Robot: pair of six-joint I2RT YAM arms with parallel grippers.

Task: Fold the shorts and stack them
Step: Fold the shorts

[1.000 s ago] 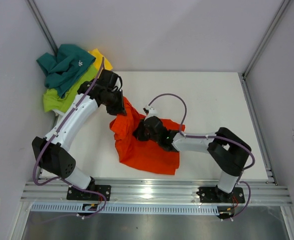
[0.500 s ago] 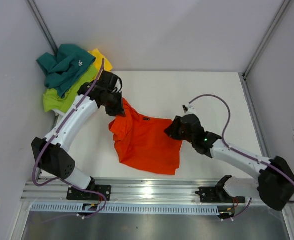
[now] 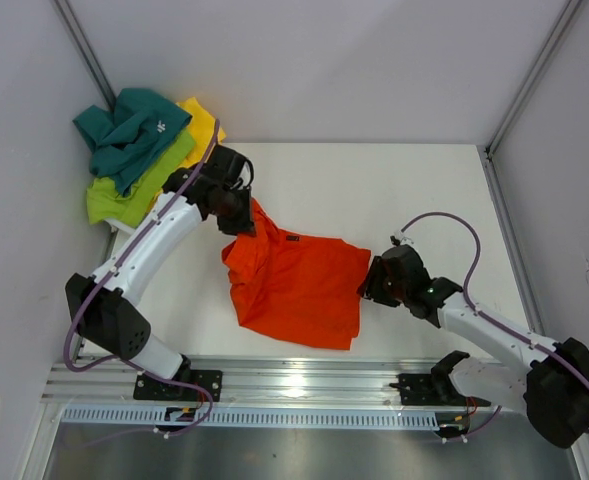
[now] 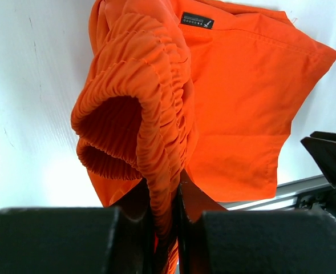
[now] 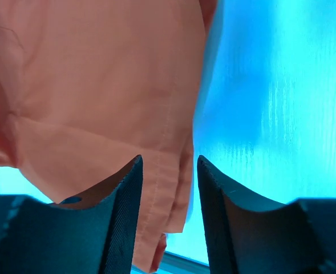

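On the white desk (image 3: 424,190) the orange shorts (image 3: 299,285) are lying unfolded, the left gripper (image 4: 166,194) clenching their waistband (image 4: 150,103), the right gripper (image 5: 168,165) hovering with jaws parted, the heap of other shorts (image 3: 134,150) waiting.

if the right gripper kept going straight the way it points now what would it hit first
The orange shorts: the right gripper points at their side hem, which lies right ahead between its open jaws. Depth is unclear, so it may sit just above the cloth.

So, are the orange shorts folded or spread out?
Spread, not folded: the orange shorts lie mostly flat on the table, waistband bunched in the left gripper.
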